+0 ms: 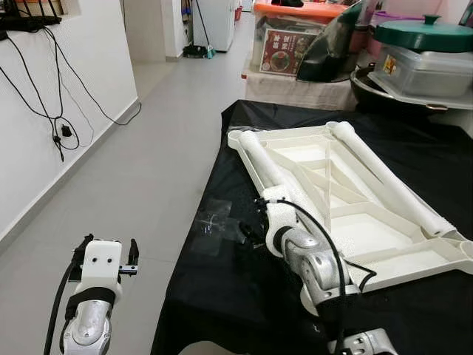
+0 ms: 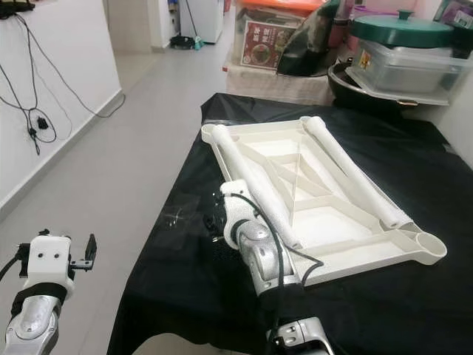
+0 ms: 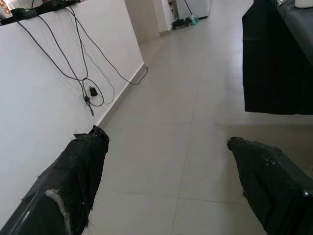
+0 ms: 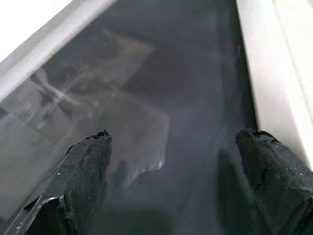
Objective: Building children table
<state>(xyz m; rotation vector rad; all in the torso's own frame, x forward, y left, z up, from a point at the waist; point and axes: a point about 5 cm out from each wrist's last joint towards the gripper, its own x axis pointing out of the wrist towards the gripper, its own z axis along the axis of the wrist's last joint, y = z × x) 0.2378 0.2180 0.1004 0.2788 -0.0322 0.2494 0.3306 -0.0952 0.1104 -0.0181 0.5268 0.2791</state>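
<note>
Black cloth covers the surface [image 1: 414, 310], and lying on it is the white children's table [image 1: 347, 207], upside down with its ribbed underside showing and two round legs [image 1: 262, 159] laid lengthwise along its frame. Right jaws [image 4: 171, 161] are down low over the cloth, spread wide and holding nothing, with the tabletop's white edge just beside one finger and a clear plastic bag [image 4: 83, 117] lying flat ahead of the other finger, wrinkled and glinting. Whether that bag holds screws or fittings, I cannot tell from here; something small and dark sits in it. Left jaws [image 3: 166, 166] are well off the surface, out over the grey floor [image 3: 186, 98], also open wide and empty, idle. My read: we are early in the build, legs not yet stood in their corner sockets, and the right arm looks to be going for either the bag or the near leg. Next move calls for committing to one, dropping the jaws square across it, and closing gently, since thin plastic on slick cloth will likely slide away.
</note>
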